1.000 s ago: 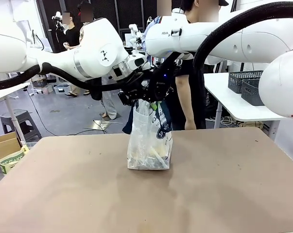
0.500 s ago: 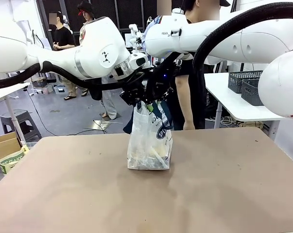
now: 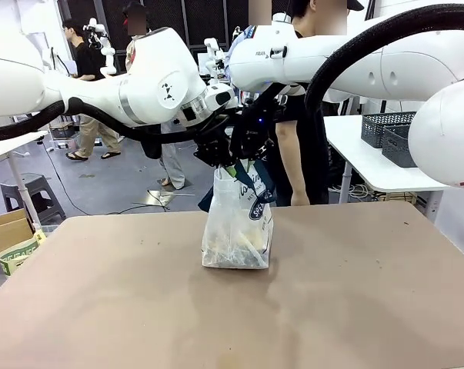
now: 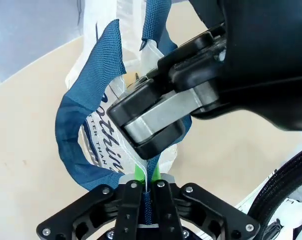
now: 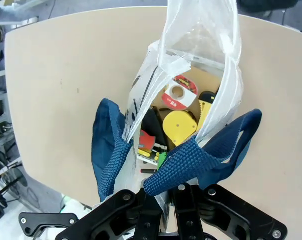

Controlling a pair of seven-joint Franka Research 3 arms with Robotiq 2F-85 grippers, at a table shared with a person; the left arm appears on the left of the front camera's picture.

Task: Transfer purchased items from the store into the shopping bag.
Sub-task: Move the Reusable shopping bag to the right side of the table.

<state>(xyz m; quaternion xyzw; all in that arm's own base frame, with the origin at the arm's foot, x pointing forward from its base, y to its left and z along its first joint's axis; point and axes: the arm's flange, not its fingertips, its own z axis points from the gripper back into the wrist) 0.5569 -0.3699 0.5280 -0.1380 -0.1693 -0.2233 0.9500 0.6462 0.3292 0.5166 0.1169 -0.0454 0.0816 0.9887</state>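
Note:
The shopping bag (image 3: 235,223), translucent white with navy straps, stands upright at the table's middle. My left gripper (image 3: 218,160) is at its top edge. In the left wrist view my left gripper (image 4: 145,184) is shut on the bag's rim and blue strap (image 4: 73,135). My right gripper (image 3: 248,154) holds the opposite side of the top. In the right wrist view my right gripper (image 5: 163,197) is shut on the bag's edge by a strap (image 5: 191,162). Purchased items lie inside: a yellow piece (image 5: 180,125), a red-and-white disc (image 5: 180,92) and brown card. The store is out of view.
A person (image 3: 297,138) stands at the far side right behind the bag. Bare tan tabletop (image 3: 232,307) surrounds the bag. Dark grey lattice baskets (image 3: 389,131) sit on a white side table at back right. A cardboard box (image 3: 8,234) is off the left edge.
My left gripper's jaws have closed onto the bag's top edge; they stood open a second ago. The right gripper and the bag have stayed in place.

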